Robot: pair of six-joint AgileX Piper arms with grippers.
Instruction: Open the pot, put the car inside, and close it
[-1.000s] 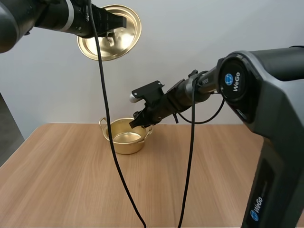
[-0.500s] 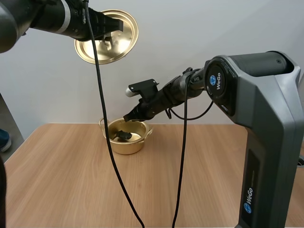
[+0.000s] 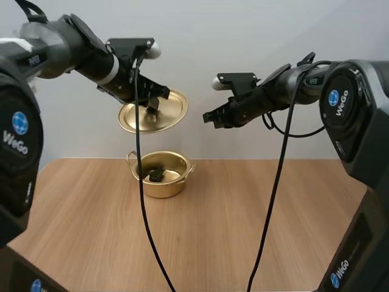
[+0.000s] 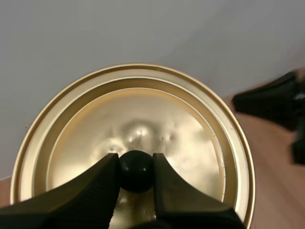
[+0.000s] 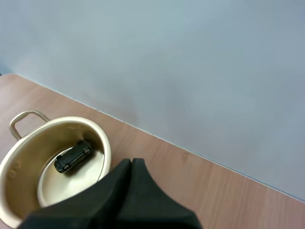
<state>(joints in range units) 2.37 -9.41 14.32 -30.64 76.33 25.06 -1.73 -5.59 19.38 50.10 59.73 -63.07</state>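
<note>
Left gripper [image 3: 152, 104] pinches the lid [image 3: 165, 113] by its knob [image 4: 136, 170] over the pot [image 3: 161, 188]. Car [image 5: 72, 156] sits inside; right gripper [image 5: 129, 163] closed, empty.

There was one pot [image 3: 159, 187], gold-coloured, with two loop handles [image 3: 130, 156]; there was one lid [image 3: 163, 115], likewise gold, with a single black knob [image 4: 136, 171]; one small dark car [image 5: 72, 156] was counted; one wooden table [image 3: 213, 237] was counted; the grippers numbered two, the left gripper [image 3: 153, 103] and the right gripper [image 3: 209, 117], each with two black fingers [image 4: 95, 191].
</note>
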